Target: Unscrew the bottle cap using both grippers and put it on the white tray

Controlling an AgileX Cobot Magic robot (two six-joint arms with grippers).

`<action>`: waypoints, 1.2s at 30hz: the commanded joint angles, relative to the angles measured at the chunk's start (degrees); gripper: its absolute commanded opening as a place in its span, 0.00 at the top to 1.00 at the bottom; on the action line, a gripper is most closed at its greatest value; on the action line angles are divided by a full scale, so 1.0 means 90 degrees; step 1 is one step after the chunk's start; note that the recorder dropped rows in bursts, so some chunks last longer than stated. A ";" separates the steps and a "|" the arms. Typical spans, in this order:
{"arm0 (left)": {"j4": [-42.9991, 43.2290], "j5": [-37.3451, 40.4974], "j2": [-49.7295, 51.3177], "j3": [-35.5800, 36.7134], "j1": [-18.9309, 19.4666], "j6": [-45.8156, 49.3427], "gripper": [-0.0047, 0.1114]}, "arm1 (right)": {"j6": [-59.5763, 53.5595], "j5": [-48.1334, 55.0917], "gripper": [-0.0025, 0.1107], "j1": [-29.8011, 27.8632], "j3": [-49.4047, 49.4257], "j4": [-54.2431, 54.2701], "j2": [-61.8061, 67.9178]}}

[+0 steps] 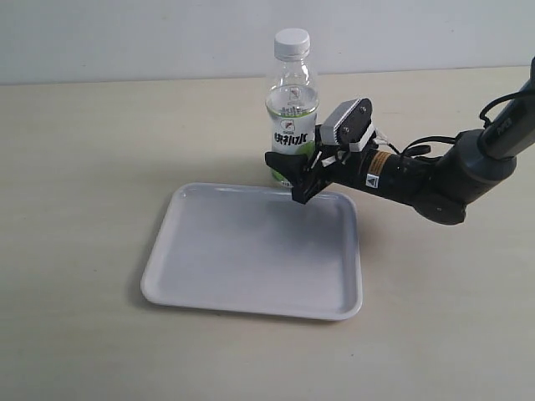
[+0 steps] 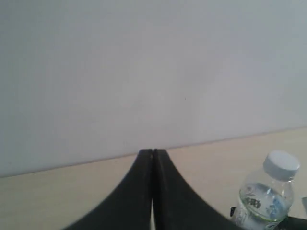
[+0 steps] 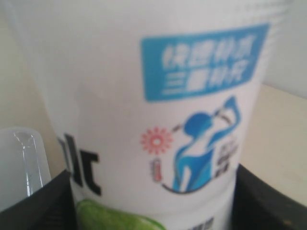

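1. The bottle [image 1: 292, 117] stands upright on the bench [image 1: 100, 150], just behind the far edge of the tray [image 1: 251, 251]. The cap [image 1: 292, 42] is on the neck, not yet unscrewed.
2. The right tool [image 1: 288, 175] reaches in from the right, low on the bottle at the foot of the label [image 1: 292, 140]. One finger sits on each side of the body, and the jaws appear to be pressed against it. Judgement: this low grip braces the bottle against turning and leaves the cap and neck free for the other arm.
3. The left tool [image 2: 153, 158] is narrow. Its two fingers meet tip to tip with nothing between them. It points at the wall [image 2: 144, 72], well apart from the bottle. Judgement: it must widen and come over the cap before any unscrewing can begin.
4. The tray is bare. Judgement: sitting next to the bottle, it keeps the carry of the cap short.
5. What each view shows:
   - The exterior view alone shows the whole layout of bottle, tray and right arm. It does not show the left tool.
   - The left wrist view alone shows the left tool's state. It also catches the bottle [image 2: 264, 201] and cap [image 2: 282, 164] off to one side.
   - The right wrist view alone shows the grip up close, with dark fingers [image 3: 43, 201] flanking the label [image 3: 158, 124] and a corner of the tray [image 3: 24, 163] beside it. It does not show the cap.
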 commanded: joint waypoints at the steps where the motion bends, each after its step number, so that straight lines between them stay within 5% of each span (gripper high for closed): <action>1: 0.3925 -0.0178 0.1349 -0.1457 -0.0002 -0.2285 0.96 | -0.0087 0.0096 0.98 0.0004 -0.0048 0.0069 -0.0031; 2: 0.4595 0.0094 0.1733 -0.1921 -0.0002 -0.2298 0.96 | -0.0087 0.0140 0.98 0.0004 -0.0048 0.0069 -0.0031; 5: 0.4595 0.1659 0.2125 -0.2449 -0.0002 -0.1399 0.96 | -0.0087 0.0170 0.98 0.0004 -0.0048 0.0091 -0.0031; 9: 0.4469 0.4046 0.2505 -0.2635 -0.0002 0.2204 0.96 | -0.0087 0.0198 0.98 0.0004 -0.0048 0.0091 -0.0031; 12: 0.3536 0.5779 0.2870 -0.2638 -0.0185 0.5162 0.96 | -0.0087 0.0198 0.98 0.0004 -0.0048 0.0091 -0.0031; 16: -0.0967 0.6588 0.3044 -0.3189 -0.0688 0.9659 0.96 | -0.0065 0.0198 0.98 0.0004 -0.0048 0.0075 -0.0031; 21: -0.6274 0.6869 0.3044 -0.4248 -0.0930 1.2993 0.96 | -0.0083 0.0198 0.98 0.0004 -0.0073 0.0058 -0.0031; 27: -0.9969 0.7330 0.3139 -0.5305 -0.0985 1.4638 0.96 | -0.0260 0.0210 0.98 0.0004 -0.0073 -0.0108 -0.0031; 36: -0.9984 0.8845 0.4166 -0.6896 -0.1039 1.3462 0.96 | -0.0260 0.0210 0.98 0.0004 -0.0073 -0.0201 -0.0031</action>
